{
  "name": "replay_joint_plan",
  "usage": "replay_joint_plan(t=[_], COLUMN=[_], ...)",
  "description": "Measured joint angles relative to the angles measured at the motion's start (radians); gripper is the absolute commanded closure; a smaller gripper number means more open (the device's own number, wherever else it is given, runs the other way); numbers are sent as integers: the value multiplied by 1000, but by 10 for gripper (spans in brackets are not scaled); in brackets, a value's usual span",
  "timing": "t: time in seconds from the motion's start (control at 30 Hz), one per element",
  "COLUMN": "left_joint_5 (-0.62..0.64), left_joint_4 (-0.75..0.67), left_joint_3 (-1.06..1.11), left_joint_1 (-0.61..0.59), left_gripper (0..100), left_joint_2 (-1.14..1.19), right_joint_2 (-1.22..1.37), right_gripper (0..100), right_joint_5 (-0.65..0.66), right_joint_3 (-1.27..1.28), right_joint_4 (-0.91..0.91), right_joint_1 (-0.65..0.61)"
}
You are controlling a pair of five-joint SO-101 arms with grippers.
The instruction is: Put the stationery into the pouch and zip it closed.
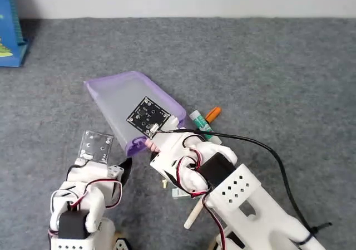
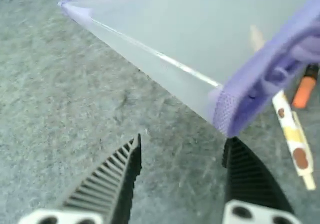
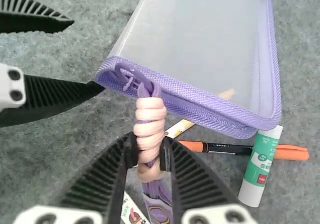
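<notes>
A translucent purple pouch (image 1: 125, 102) (image 2: 200, 29) (image 3: 210, 44) lies on the grey carpet, with a patterned stick showing faintly from beneath. My right gripper (image 1: 153, 145) (image 3: 147, 144) is shut on the pink coiled zipper pull (image 3: 150, 119) at the pouch's near corner. My left gripper (image 1: 119, 169) (image 2: 185, 141) stands open just short of that corner, touching nothing. Its black fingers (image 3: 45, 99) also show in the right wrist view. A glue stick (image 1: 200, 123) (image 3: 260, 169) and an orange pen (image 1: 213, 114) (image 3: 240, 148) (image 2: 305, 92) lie on the carpet beside the pouch.
A patterned stick (image 2: 292, 139) (image 3: 177, 128) lies half under the pouch edge. A wooden pencil (image 1: 194, 214) pokes out beneath the right arm. A blue box (image 1: 8, 33) stands at the back left. Open carpet stretches to the right and behind the pouch.
</notes>
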Motion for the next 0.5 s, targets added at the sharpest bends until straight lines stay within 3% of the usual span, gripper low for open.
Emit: replay_joint_plan(t=[0.2, 0.5], left_joint_5=[81, 100], left_joint_4=[-54, -74], left_joint_3=[-11, -11], left_joint_1=[3, 11], left_gripper=[739, 739], left_joint_2=[2, 2], right_joint_2=[0, 0], right_gripper=[991, 991], right_joint_5=[0, -3], right_joint_3=[0, 31], right_joint_4=[0, 0], right_joint_1=[0, 2])
